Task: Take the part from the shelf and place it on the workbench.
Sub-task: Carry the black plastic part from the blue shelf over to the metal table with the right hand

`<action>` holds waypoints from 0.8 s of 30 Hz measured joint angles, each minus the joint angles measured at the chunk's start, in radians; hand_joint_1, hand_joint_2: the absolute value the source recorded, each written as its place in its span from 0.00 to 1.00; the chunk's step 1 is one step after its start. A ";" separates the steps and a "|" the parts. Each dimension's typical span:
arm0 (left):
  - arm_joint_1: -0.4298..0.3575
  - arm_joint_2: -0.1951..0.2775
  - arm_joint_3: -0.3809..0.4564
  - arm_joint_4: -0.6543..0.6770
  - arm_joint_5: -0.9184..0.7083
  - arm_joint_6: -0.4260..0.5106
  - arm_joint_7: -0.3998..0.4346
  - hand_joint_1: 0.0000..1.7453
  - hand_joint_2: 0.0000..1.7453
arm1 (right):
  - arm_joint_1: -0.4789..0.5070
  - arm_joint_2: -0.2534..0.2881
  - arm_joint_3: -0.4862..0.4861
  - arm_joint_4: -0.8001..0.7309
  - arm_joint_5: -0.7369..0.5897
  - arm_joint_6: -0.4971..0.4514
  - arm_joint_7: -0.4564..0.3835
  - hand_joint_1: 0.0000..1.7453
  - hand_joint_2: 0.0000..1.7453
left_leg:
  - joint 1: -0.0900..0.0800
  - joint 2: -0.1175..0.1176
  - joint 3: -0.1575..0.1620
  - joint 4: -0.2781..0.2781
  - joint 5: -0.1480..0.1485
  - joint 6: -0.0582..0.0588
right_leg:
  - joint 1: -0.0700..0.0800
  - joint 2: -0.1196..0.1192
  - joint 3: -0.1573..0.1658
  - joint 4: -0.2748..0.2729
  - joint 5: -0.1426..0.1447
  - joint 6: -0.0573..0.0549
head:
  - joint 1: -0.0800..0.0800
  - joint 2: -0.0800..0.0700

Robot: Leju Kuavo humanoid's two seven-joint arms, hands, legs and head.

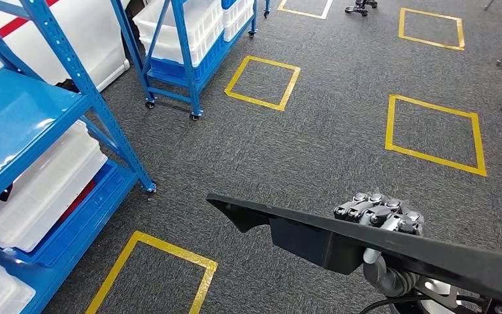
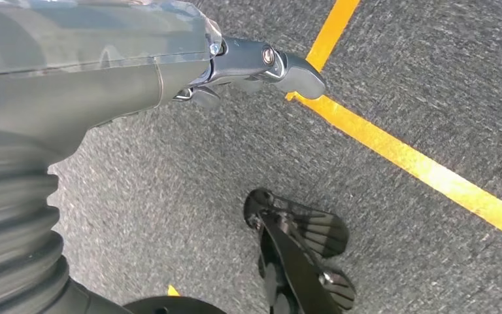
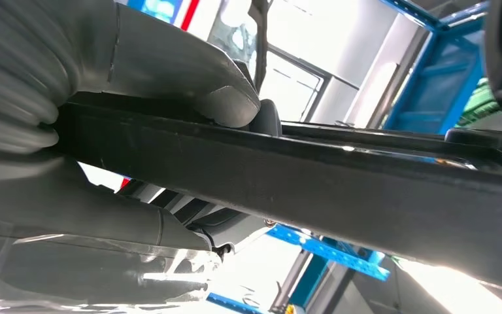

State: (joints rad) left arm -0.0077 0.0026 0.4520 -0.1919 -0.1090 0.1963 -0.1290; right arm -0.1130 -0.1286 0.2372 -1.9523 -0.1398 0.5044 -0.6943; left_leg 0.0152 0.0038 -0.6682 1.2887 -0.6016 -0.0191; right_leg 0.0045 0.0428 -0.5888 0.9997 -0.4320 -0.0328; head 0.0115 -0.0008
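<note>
Part: long black part (image 1: 340,237) at lower right of the head view, above grey carpet (image 1: 327,131)
Right hand: right hand (image 1: 380,216) grips the part, thumb (image 3: 189,72) pressed on its edge
Left hand: left hand (image 2: 248,65) holds nothing, fingers loosely extended over carpet
Shelf: blue shelf (image 1: 19,118) at left edge

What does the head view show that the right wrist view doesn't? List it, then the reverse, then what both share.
Head view alone: the grey carpet with yellow taped squares, white bins on the blue shelf, and the black part's pointed free end. Right wrist view alone: bright windows behind. Both: the right hand holding the long black part, the thick grey thumb against it, and blue shelving.
</note>
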 joint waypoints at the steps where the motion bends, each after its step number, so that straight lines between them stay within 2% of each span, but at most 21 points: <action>1: 0.000 0.000 0.001 0.000 -0.001 0.000 0.001 0.00 1.00 | -0.007 0.000 0.001 0.001 -0.009 0.003 0.000 0.97 1.00 | 0.003 -0.004 0.020 -0.051 0.039 -0.003 | -0.003 0.013 -0.001 0.007 -0.003 0.004 | 0.000 0.000; 2: 0.000 0.000 0.002 0.000 -0.002 -0.001 0.001 0.00 1.00 | -0.015 0.000 0.002 0.002 -0.018 0.005 0.000 0.97 1.00 | 0.008 -0.016 0.047 -0.116 0.075 -0.007 | -0.006 0.025 -0.003 0.016 -0.008 0.010 | 0.000 0.000; 3: -0.001 -0.001 0.003 0.000 -0.003 -0.003 0.001 0.00 1.00 | -0.023 0.000 0.002 0.003 -0.027 0.008 0.000 0.97 1.00 | 0.011 -0.032 0.073 -0.175 0.099 -0.008 | -0.007 0.037 -0.007 0.028 -0.014 0.017 | 0.000 0.000; 4: -0.002 -0.001 0.004 0.000 -0.005 -0.005 0.001 0.00 1.00 | -0.030 -0.001 0.002 0.004 -0.035 0.010 0.000 0.97 1.00 | 0.013 -0.045 0.090 -0.214 0.111 -0.005 | -0.008 0.046 -0.013 0.039 -0.018 0.024 | 0.000 0.000; 5: -0.003 -0.002 0.004 0.000 -0.007 -0.007 0.001 0.00 1.00 | -0.034 -0.002 0.002 0.004 -0.042 0.014 0.000 0.97 1.00 | 0.012 -0.053 0.096 -0.228 0.110 0.001 | -0.008 0.054 -0.019 0.045 -0.020 0.031 | 0.000 0.000; 7: -0.008 -0.004 0.004 0.000 -0.013 -0.008 0.001 0.00 1.00 | -0.038 -0.003 0.002 0.005 -0.053 0.018 0.000 0.97 1.00 | 0.007 -0.040 0.095 -0.228 0.111 0.018 | -0.010 0.068 -0.027 0.048 -0.019 0.042 | 0.000 0.000; 8: -0.010 -0.004 0.004 0.000 -0.015 -0.008 0.001 0.00 1.00 | -0.039 -0.003 0.002 0.005 -0.057 0.018 0.000 0.97 1.00 | 0.007 -0.032 0.096 -0.230 0.113 0.024 | -0.011 0.061 -0.030 0.052 -0.020 0.046 | 0.000 0.000; 10: -0.010 -0.006 0.004 0.000 -0.018 -0.009 0.000 0.00 1.00 | -0.044 -0.005 0.001 0.003 -0.062 0.018 0.000 0.97 1.00 | 0.009 -0.011 0.097 -0.235 0.116 0.035 | -0.009 0.020 -0.054 0.101 -0.049 0.054 | 0.004 0.000; 11: -0.008 -0.006 0.004 0.000 -0.019 -0.009 0.000 0.00 1.00 | -0.047 -0.006 0.001 0.003 -0.065 0.017 0.000 0.97 1.00 | 0.007 -0.001 0.097 -0.235 0.115 0.039 | -0.010 -0.009 -0.080 0.155 -0.077 0.058 | 0.007 0.000; 12: -0.007 -0.006 0.005 0.000 -0.020 -0.010 0.000 0.00 1.00 | -0.049 -0.006 0.001 0.002 -0.068 0.017 0.000 0.97 1.00 | 0.005 0.009 0.097 -0.235 0.114 0.042 | -0.011 -0.026 -0.114 0.221 -0.108 0.061 | 0.008 0.000; 13: -0.005 -0.005 0.005 0.000 -0.021 -0.011 0.000 0.00 1.00 | -0.050 -0.006 0.001 0.002 -0.070 0.016 0.001 0.97 1.00 | 0.003 0.020 0.097 -0.235 0.113 0.043 | -0.013 -0.034 -0.147 0.284 -0.131 0.064 | 0.008 0.000; 14: -0.005 -0.005 0.005 0.000 -0.021 -0.012 0.000 0.00 1.00 | -0.050 -0.006 0.001 0.002 -0.072 0.016 0.002 0.97 1.00 | 0.001 0.031 0.097 -0.235 0.112 0.044 | -0.014 -0.037 -0.168 0.322 -0.138 0.064 | 0.008 0.000; 15: -0.005 -0.005 0.005 0.000 -0.021 -0.013 0.000 0.00 1.00 | -0.050 -0.006 0.001 0.002 -0.073 0.015 0.003 0.97 1.00 | -0.001 0.041 0.099 -0.235 0.110 0.044 | -0.015 -0.038 -0.169 0.322 -0.126 0.063 | 0.008 0.000; 16: -0.006 -0.004 0.005 0.000 -0.023 -0.014 0.001 0.00 1.00 | -0.050 -0.006 0.001 0.001 -0.073 0.015 0.005 0.97 1.00 | -0.002 0.051 0.102 -0.235 0.108 0.043 | -0.014 -0.042 -0.149 0.283 -0.097 0.059 | 0.008 0.000; 17: -0.006 -0.004 0.005 0.000 -0.024 -0.014 0.001 0.00 1.00 | -0.051 -0.006 0.001 -0.002 -0.073 0.014 0.008 0.97 1.00 | -0.003 0.059 0.106 -0.235 0.105 0.042 | -0.011 -0.054 -0.113 0.213 -0.060 0.053 | 0.008 0.000; 18: -0.007 -0.004 0.005 0.000 -0.027 -0.014 0.001 0.00 1.00 | -0.051 -0.006 0.001 -0.006 -0.073 0.013 0.011 0.97 1.00 | -0.004 0.067 0.110 -0.236 0.103 0.041 | -0.003 -0.078 -0.076 0.143 -0.035 0.044 | 0.008 0.000; 19: -0.008 -0.004 0.005 0.000 -0.028 -0.014 0.001 0.00 1.00 | -0.053 -0.006 0.001 -0.012 -0.072 0.010 0.016 0.97 1.00 | -0.005 0.074 0.113 -0.238 0.101 0.038 | 0.004 -0.099 -0.048 0.087 -0.020 0.035 | 0.008 0.000; 20: -0.008 -0.004 0.005 0.000 -0.029 -0.013 0.001 0.00 1.00 | -0.054 -0.006 0.002 -0.017 -0.070 0.006 0.020 0.97 1.00 | -0.005 0.081 0.115 -0.241 0.100 0.034 | 0.012 -0.113 -0.032 0.054 -0.015 0.028 | 0.008 0.000; 21: -0.010 -0.004 0.007 0.000 -0.030 -0.011 0.002 0.00 1.00 | -0.054 -0.006 0.002 -0.020 -0.065 0.001 0.023 0.97 1.00 | -0.005 0.090 0.118 -0.245 0.099 0.030 | 0.018 -0.116 -0.030 0.044 -0.019 0.021 | 0.009 0.000; 23: -0.013 -0.003 0.011 -0.001 -0.030 -0.007 0.004 0.00 1.00 | -0.053 -0.006 0.002 -0.027 -0.054 -0.007 0.025 0.97 1.00 | -0.004 0.104 0.130 -0.254 0.096 0.020 | 0.016 -0.092 -0.022 0.027 -0.011 0.012 | 0.008 0.000; 24: -0.014 -0.001 0.013 -0.001 -0.031 -0.005 0.005 0.00 1.00 | -0.053 -0.006 0.003 -0.031 -0.050 -0.010 0.024 0.97 1.00 | -0.004 0.095 0.133 -0.247 0.088 0.017 | 0.012 -0.081 -0.013 0.012 -0.005 0.008 | 0.009 0.000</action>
State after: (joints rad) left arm -0.0213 0.0012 0.4649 -0.1930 -0.1398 0.1909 -0.1243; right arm -0.1663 -0.1341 0.2398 -1.9836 -0.1896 0.4948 -0.6700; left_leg 0.0113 0.0988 -0.5350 1.0412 -0.5133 -0.0024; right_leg 0.0166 -0.0382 -0.6018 1.0119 -0.4367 -0.0250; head 0.0203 -0.0008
